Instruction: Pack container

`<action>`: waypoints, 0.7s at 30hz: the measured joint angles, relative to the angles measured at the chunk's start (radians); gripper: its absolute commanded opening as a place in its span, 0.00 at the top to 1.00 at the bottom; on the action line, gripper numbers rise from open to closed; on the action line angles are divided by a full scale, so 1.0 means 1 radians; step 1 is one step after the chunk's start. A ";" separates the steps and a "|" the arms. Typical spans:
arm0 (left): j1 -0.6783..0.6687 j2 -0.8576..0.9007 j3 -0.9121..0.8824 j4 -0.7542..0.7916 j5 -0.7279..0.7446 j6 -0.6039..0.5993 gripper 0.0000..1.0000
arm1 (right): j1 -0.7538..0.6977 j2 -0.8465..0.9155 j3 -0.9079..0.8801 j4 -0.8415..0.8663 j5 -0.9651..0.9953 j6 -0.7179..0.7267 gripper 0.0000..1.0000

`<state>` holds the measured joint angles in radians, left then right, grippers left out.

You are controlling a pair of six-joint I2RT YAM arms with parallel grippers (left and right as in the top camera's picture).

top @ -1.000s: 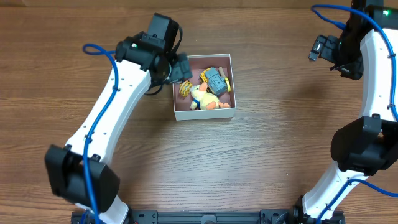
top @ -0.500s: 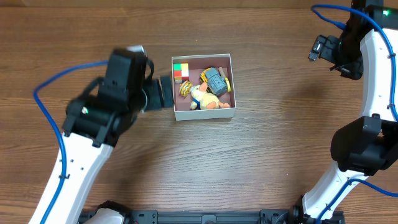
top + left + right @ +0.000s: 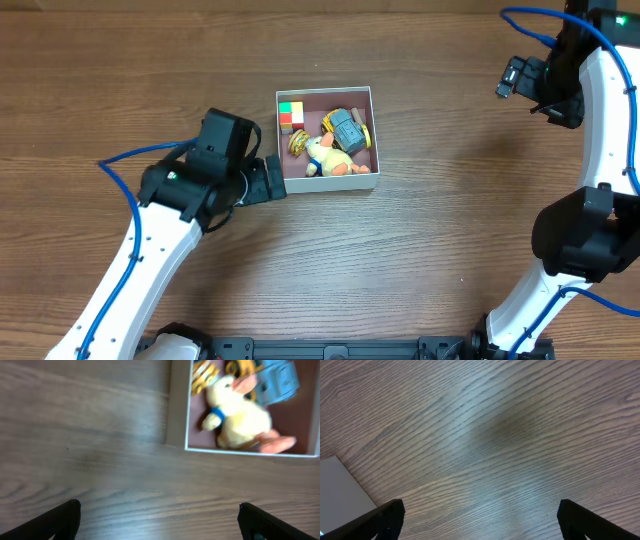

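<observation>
The container (image 3: 330, 184) is a white square box with a mauve-pink inside, at the table's middle. It holds a coloured cube (image 3: 291, 115), a yellow plush duck (image 3: 330, 155), a grey-blue toy (image 3: 348, 130) and yellow rings (image 3: 298, 143). My left gripper (image 3: 272, 181) is open and empty, just outside the box's near left corner. In the left wrist view the gripper (image 3: 160, 525) is over bare wood, with the box rim (image 3: 177, 410) and the duck (image 3: 240, 415) ahead. My right gripper (image 3: 480, 520) is open and empty over bare wood, far to the right.
The right arm (image 3: 560, 85) stands high at the far right edge. A pale flat corner (image 3: 340, 490) shows at the left of the right wrist view. The left arm (image 3: 150, 250) stretches across the near left of the wooden table (image 3: 450, 230).
My left gripper has drawn back from over the container's far left corner to its near left side. The coloured cube now shows in that corner. The right arm has not moved.
</observation>
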<state>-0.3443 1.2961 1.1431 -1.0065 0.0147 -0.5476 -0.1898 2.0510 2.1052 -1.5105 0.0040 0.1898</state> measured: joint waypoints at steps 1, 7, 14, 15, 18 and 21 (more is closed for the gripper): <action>0.000 0.012 0.000 -0.012 0.000 0.000 0.00 | 0.000 0.000 0.000 0.000 0.000 0.000 0.00; -0.007 0.080 -0.004 -0.008 0.000 0.004 0.00 | 0.000 0.000 0.000 0.000 0.000 0.000 0.00; -0.126 0.178 -0.008 0.194 0.001 0.099 0.00 | 0.000 0.000 0.000 0.000 0.000 0.000 0.00; -0.146 0.186 -0.010 0.230 0.001 0.117 0.00 | 0.000 0.000 0.000 0.000 0.000 0.000 0.00; -0.198 0.189 -0.010 0.307 0.001 0.164 0.00 | 0.000 0.000 0.000 -0.001 0.000 0.000 0.00; -0.230 0.183 -0.020 0.388 0.000 0.215 0.00 | 0.000 0.000 0.000 0.000 0.000 0.000 0.00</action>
<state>-0.5743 1.4788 1.1229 -0.6189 0.0151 -0.3325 -0.1902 2.0510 2.1052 -1.5108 0.0044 0.1898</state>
